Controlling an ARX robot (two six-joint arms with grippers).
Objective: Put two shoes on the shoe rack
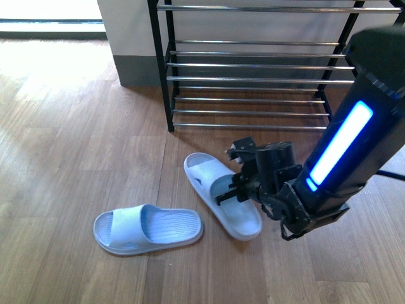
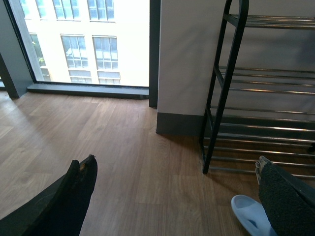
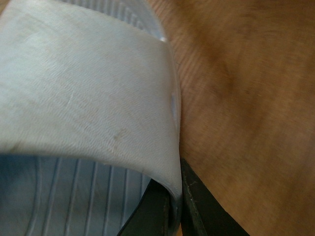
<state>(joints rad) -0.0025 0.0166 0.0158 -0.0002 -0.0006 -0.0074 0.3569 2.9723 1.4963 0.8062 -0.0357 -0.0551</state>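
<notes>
your right gripper (image 1: 226, 193) is down near the wooden plank floor (image 1: 76, 158). its dark fingers (image 3: 206, 216) are closed on the strap edge of a pale blue-white rubber slide (image 1: 205, 172). in the right wrist view one finger sits under the strap, inside the shoe above the ribbed footbed. the other finger lies outside against the strap wall, and the thin rubber edge is pinched between them. in the front view this slide lies sole down on the floor. its toe end reaches past the fingertips toward the rack, and its heel end lies back beside the wrist.

the second pale blue-white rubber slide (image 1: 149, 229) lies flat on the floor on the far side of the gripped one from your fingers. it is apart from the fingers and close to the gripped slide's heel.

the black-framed shoe rack with thin chrome rod shelves (image 1: 253, 65) stands ahead of the fingertips against the pale wall (image 1: 133, 31). both slides are on the floor in front of it, not touching it.

your left gripper (image 2: 174, 162) hangs above the floor with its two dark fingers (image 2: 74, 196) spread wide and nothing between them. the rack's side frame stands beyond them. the rounded end of one slide shows just beside one finger, but you cannot tell which slide it is.
</notes>
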